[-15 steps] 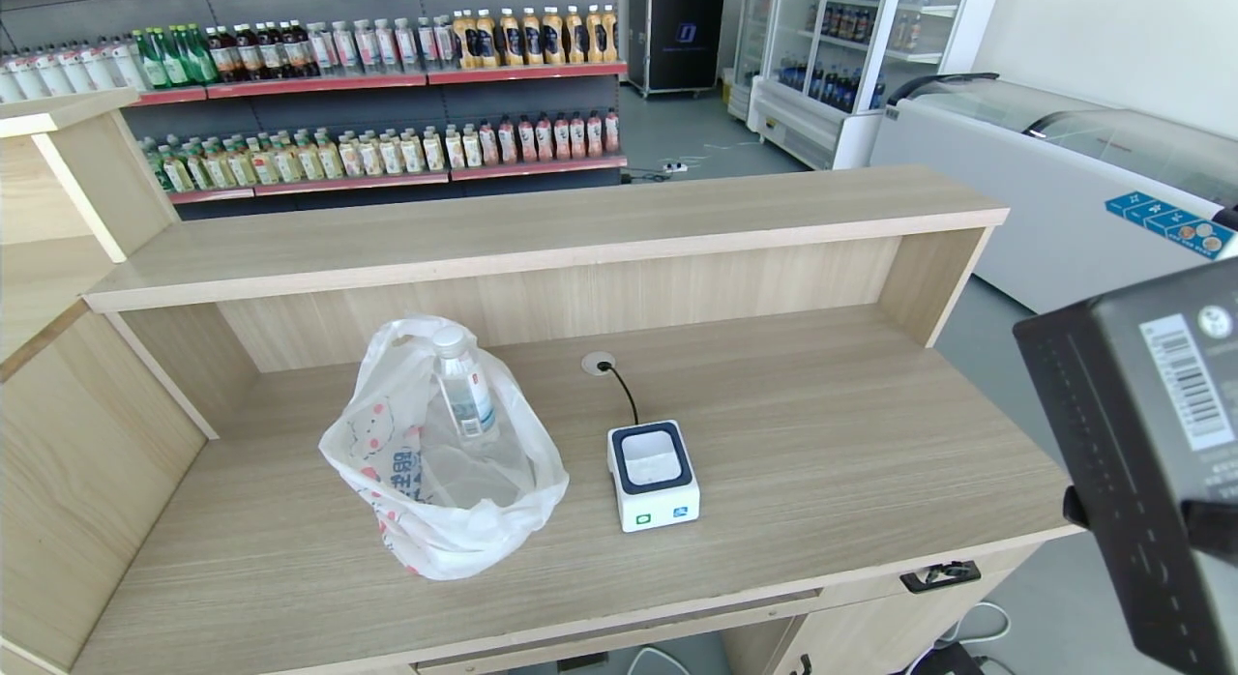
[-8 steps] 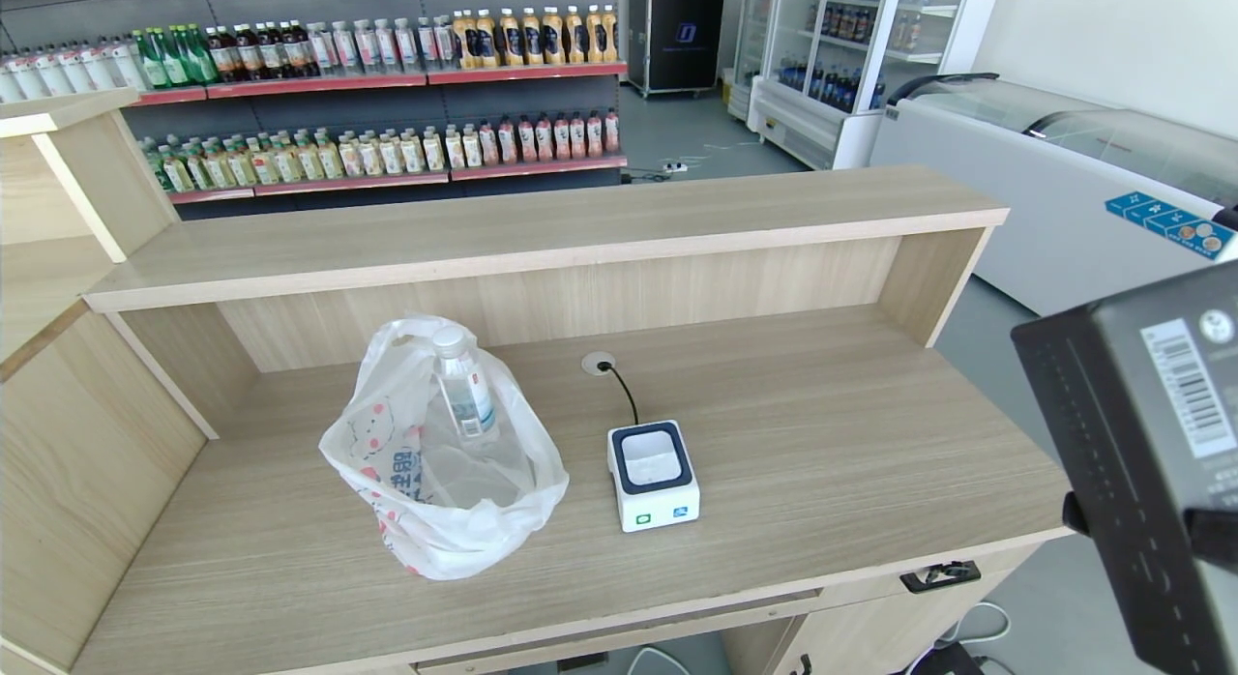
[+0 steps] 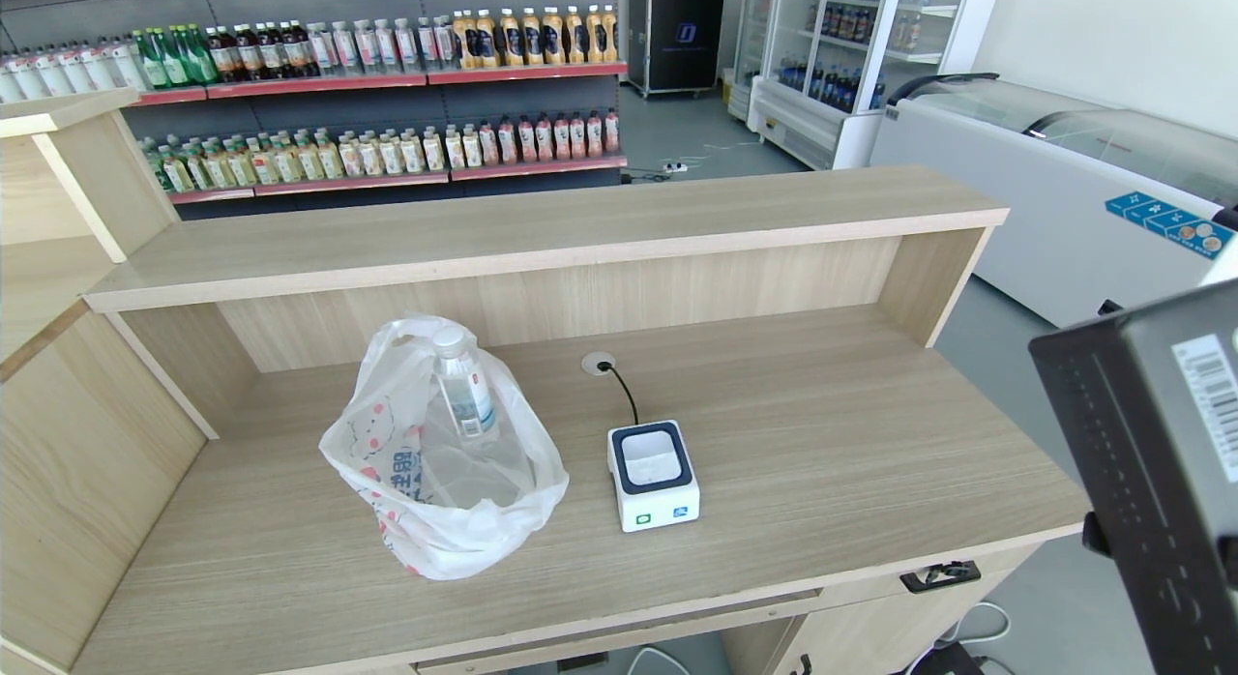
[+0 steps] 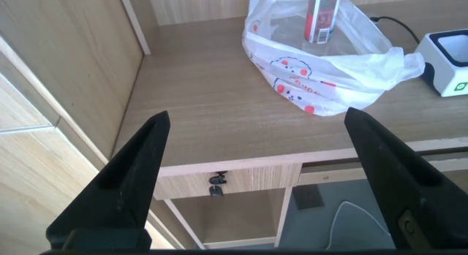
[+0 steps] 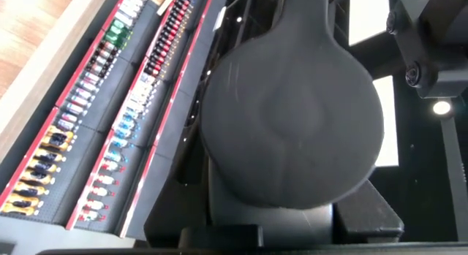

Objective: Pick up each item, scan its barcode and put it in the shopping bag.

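We log a light wood counter (image 3: 822,443): clear plastic bottle (image 3: 462,390) upright inside white plastic shopping bag (image 3: 426,530), white square scanner (image 3: 653,474) near; drink shelves (image 3: 387,75) behind. Left gripper (image 4: 256,120) spread wide, empty; right gripper (image 5: 292,211) can't tell.

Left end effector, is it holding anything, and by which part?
Nothing. The left end effector is open and empty, with bare counter showing between its fingers. The bottle stands in the bag, untouched.
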Controlling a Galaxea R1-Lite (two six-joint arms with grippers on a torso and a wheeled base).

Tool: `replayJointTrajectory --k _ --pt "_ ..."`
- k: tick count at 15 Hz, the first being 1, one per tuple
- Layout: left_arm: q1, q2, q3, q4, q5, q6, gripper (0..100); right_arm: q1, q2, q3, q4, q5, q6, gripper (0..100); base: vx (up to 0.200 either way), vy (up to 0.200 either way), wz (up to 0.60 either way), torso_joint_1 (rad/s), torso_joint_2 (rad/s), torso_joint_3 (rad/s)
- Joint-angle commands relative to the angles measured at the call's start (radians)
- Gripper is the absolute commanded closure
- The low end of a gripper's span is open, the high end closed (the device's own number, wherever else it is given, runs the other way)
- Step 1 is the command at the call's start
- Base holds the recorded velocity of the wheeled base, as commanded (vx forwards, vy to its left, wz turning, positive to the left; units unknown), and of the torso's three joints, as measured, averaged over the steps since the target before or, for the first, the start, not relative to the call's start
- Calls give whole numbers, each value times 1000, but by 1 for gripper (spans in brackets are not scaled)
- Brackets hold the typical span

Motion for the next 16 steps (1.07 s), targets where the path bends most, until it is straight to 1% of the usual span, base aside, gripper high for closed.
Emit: replayJointTrajectory --k 1,4,6,7,9,10,12,13,14,15,16 --pt "0 0 0 0 0 0 0 1 -1 1 -1 0 2 100 0 0 0 0 0 0" --pt "0 0 0 0 0 0 0 -4 1 -3 -1 -8 28 100 0 0 0 0 0 0" --pt "0 0 0 0 0 0 0 -7 5 -4 -1 -72 144 100 0 0 0 0 0 0" --pt "0 0 0 0 0 0 0 -16 5 -3 -1 -140 229 100 0 0 0 0 0 0" --pt "0 0 0 0 0 0 0 -38 1 -7 -1 -311 391 100 0 0 0 0 0 0" --pt "0 0 0 0 0 0 0 -64 -4 -7 -1 -400 496 100 0 0 0 0 0 0" --pt "0 0 0 0 0 0 0 -114 16 -18 -3 -578 830 100 0 0 0 0 0 0" --pt "0 0 0 0 0 0 0 -136 30 -39 -1 -687 1016 100 0 0 0 0 0 0" --pt "0 1 0 0 0 0 0 -165 41 -61 0 -798 1146 100 0 0 0 0 0 0" --pt "0 0 0 0 0 0 0 -211 67 -87 20 -899 1241 100 0 0 0 0 0 0" --pt "0 0 0 0 0 0 0 -239 106 -173 68 -959 1356 100 0 0 0 0 0 0"
